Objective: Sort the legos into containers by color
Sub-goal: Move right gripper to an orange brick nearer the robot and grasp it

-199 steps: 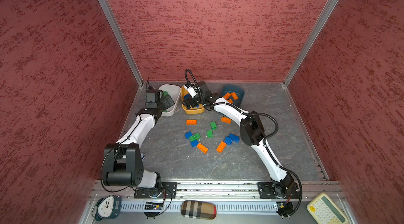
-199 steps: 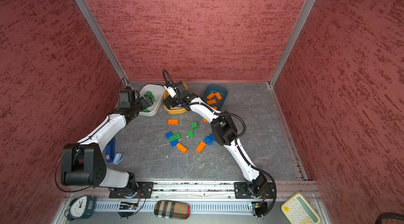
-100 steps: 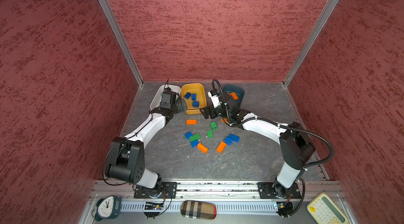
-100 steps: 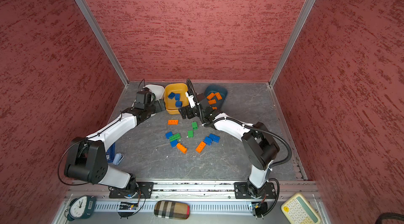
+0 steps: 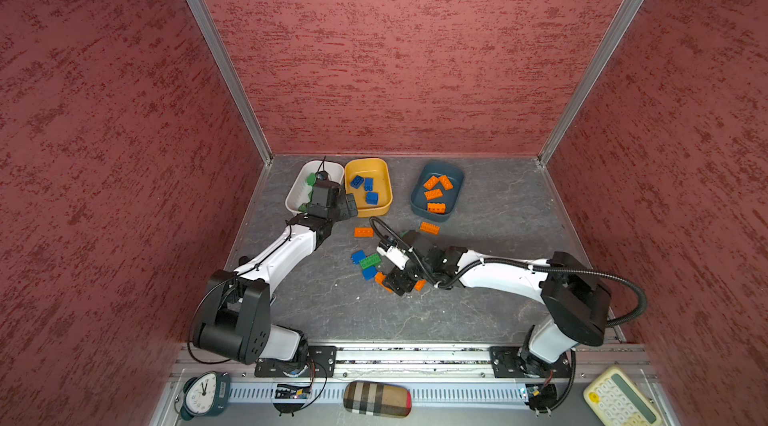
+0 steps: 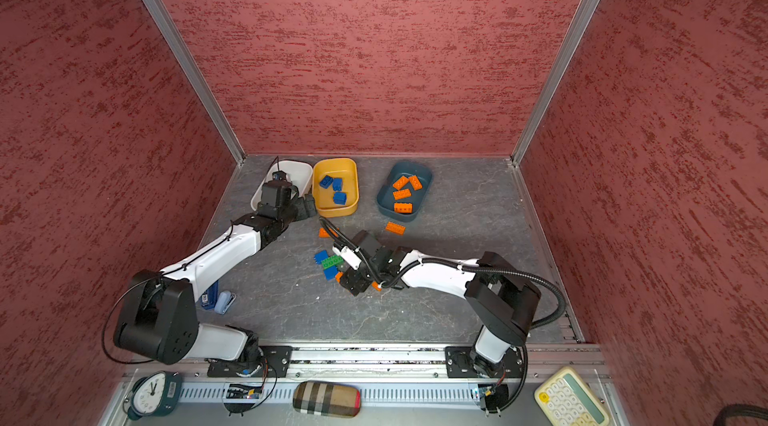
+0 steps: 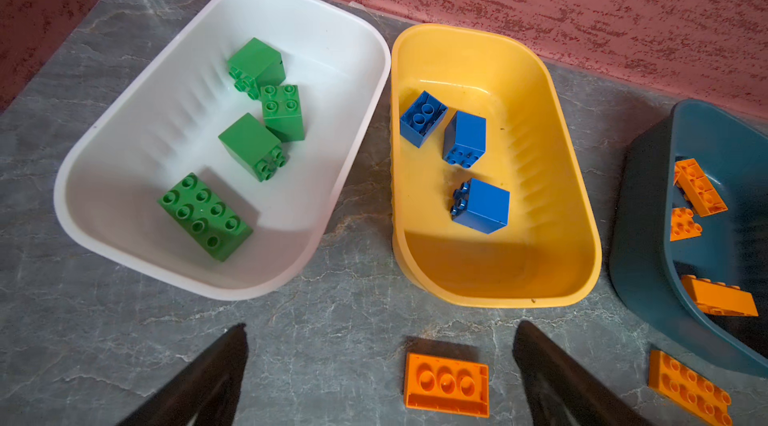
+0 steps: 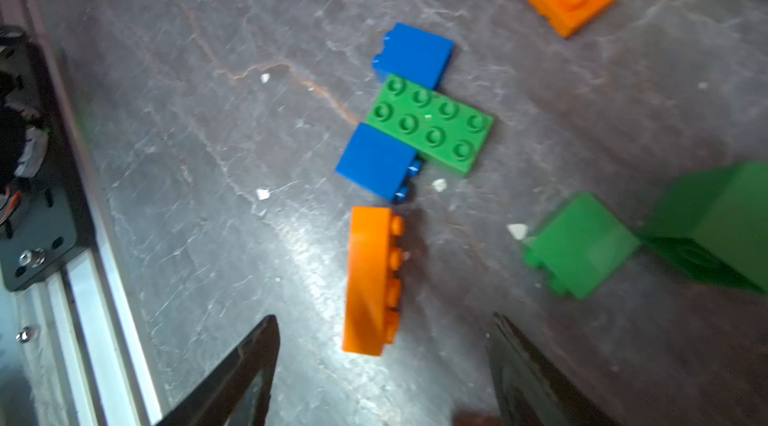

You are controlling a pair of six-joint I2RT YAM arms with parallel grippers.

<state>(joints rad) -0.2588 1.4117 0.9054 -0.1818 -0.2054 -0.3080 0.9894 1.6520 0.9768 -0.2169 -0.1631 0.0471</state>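
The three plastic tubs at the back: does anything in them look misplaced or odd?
Nothing is misplaced. The white plastic tub holds only green studded bricks, the yellow-orange tub only blue bricks, the dark teal tub only orange bricks. Only oddity: several lie tipped on their sides.
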